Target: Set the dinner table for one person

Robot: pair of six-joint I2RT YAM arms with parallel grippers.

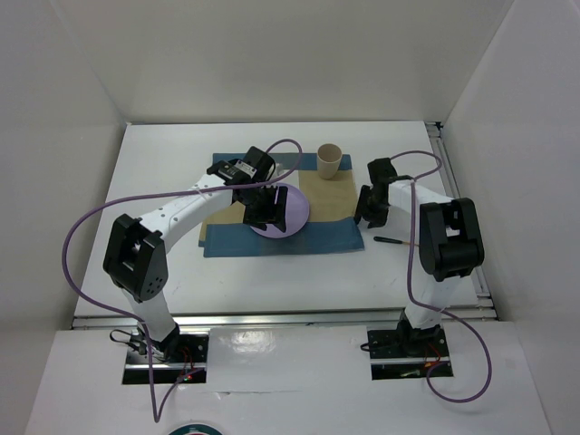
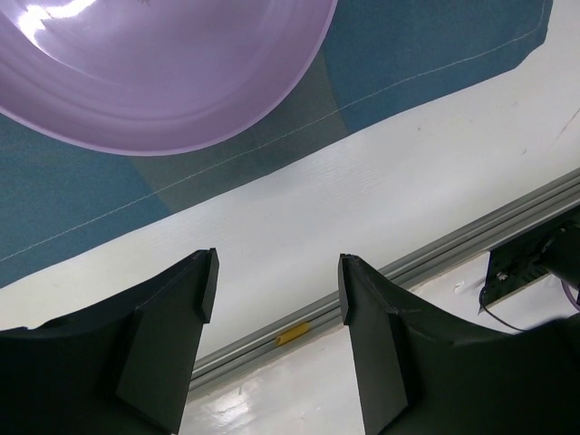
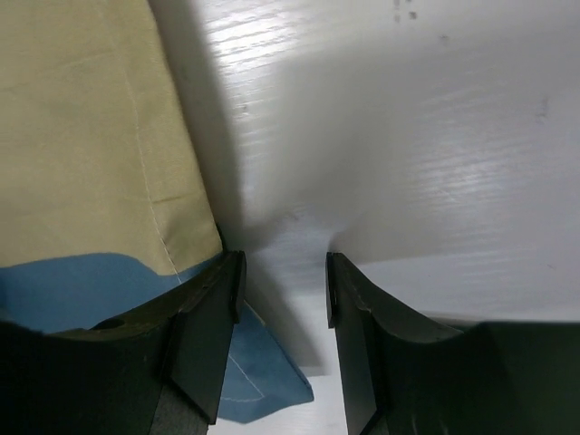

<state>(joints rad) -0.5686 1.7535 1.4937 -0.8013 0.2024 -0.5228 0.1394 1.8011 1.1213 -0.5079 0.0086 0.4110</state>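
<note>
Left gripper point(image 2: 277, 263) gapes empty by the plate point(image 2: 163, 82) (centred for dining, presumably) — cup point(image 1: 329, 160) at one o'clock.

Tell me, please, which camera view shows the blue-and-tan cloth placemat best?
Top external: the blue-and-tan cloth placemat lies almost whole there. Left wrist shows a blue strip; right wrist only one corner.

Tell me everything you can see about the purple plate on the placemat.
The plate is round, lavender and glossy, like smooth plastic, with a shallow raised rim; what shows is bare. It lies flat on the blue-and-tan placemat, across the join of its colours. The left gripper hangs over its near-left part, jaws open, hiding that part from above; the wrist view shows nothing gripped.
</note>
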